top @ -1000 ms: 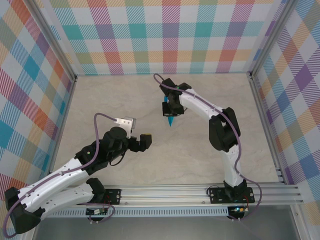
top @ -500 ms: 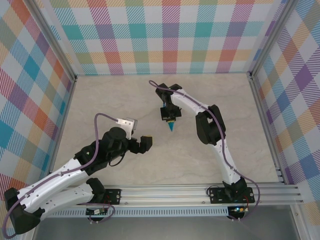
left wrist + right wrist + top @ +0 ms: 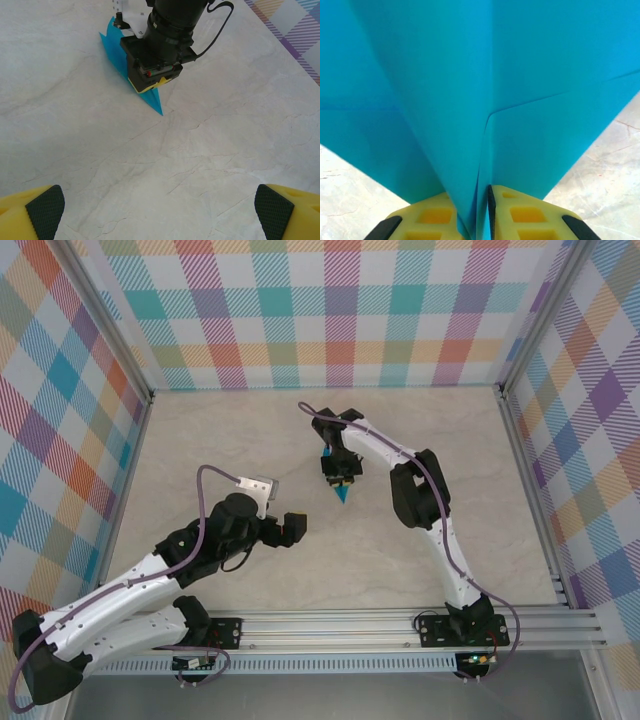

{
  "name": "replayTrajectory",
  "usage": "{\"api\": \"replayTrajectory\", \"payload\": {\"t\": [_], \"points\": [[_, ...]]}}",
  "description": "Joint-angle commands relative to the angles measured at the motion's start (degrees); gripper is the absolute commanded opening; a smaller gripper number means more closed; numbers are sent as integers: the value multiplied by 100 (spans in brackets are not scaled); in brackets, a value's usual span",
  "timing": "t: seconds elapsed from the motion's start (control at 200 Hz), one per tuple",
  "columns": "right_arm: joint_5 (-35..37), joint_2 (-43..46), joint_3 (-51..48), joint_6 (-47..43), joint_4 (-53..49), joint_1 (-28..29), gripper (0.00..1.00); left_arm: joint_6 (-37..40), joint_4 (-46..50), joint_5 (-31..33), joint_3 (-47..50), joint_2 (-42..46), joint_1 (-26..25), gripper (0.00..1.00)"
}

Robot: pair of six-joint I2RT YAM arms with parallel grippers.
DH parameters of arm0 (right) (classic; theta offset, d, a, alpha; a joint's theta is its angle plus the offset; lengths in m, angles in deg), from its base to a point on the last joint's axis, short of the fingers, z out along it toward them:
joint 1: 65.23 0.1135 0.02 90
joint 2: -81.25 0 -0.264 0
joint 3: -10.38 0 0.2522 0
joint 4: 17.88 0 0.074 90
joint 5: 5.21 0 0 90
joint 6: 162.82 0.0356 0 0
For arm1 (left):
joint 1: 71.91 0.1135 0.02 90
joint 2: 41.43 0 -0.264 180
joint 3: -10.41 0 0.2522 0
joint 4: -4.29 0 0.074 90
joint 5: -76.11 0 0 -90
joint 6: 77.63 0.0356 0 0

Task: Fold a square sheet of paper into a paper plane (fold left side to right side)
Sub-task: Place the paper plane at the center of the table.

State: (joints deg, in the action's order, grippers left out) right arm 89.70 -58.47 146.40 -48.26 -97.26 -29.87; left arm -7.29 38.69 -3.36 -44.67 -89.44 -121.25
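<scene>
The teal-blue paper plane (image 3: 343, 495) is near the middle of the table, folded into a narrow dart with its sharp tip toward the near edge. My right gripper (image 3: 338, 472) is slightly open around the plane's central fold. In the right wrist view the yellow fingers (image 3: 520, 215) stand slightly apart around the crease of the paper plane (image 3: 510, 75), whose wings spread out ahead. The left wrist view shows the right gripper (image 3: 150, 85) over the plane (image 3: 116, 45), hiding its middle. My left gripper (image 3: 290, 527) hovers open to the plane's near left, with nothing between its fingertips (image 3: 274, 210).
The pale marble-patterned tabletop (image 3: 250, 440) is ringed by plaid walls (image 3: 330, 310). An aluminium rail (image 3: 400, 625) runs along the near edge by the arm bases. A purple cable (image 3: 215, 472) loops over the left arm.
My right arm has bent its elbow leftward and brought the plane slightly nearer. The left gripper has barely moved.
</scene>
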Motion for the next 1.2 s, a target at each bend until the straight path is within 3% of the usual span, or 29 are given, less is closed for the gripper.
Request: {"api": "replayTrajectory", "payload": {"t": [0.0,0.315,0.515,0.67,0.8,0.995,1.085,1.195], "points": [[-98,-73,88,22,-109,42,19,51,-45,23,-52,-6,27,100],[112,327,88,-9,-269,59,27,-25,-46,132,-86,-83,23,100],[184,838,-80,-14,-364,141,38,-353,9,753,-140,-165,40,100],[310,1630,-576,5,-293,174,46,-759,89,985,-136,-139,405,100],[724,2765,-1560,-37,108,180,54,-1035,-17,749,2,-50,1134,100],[1761,5247,-4094,-261,1786,-133,99,-1061,-288,1170,176,-92,2390,100],[2028,6220,-5213,-502,2515,-590,100,-931,-581,1843,239,-267,2724,100],[1983,7132,-6454,-847,3479,-1336,100,-467,-1133,2959,423,-633,2789,100]]}}
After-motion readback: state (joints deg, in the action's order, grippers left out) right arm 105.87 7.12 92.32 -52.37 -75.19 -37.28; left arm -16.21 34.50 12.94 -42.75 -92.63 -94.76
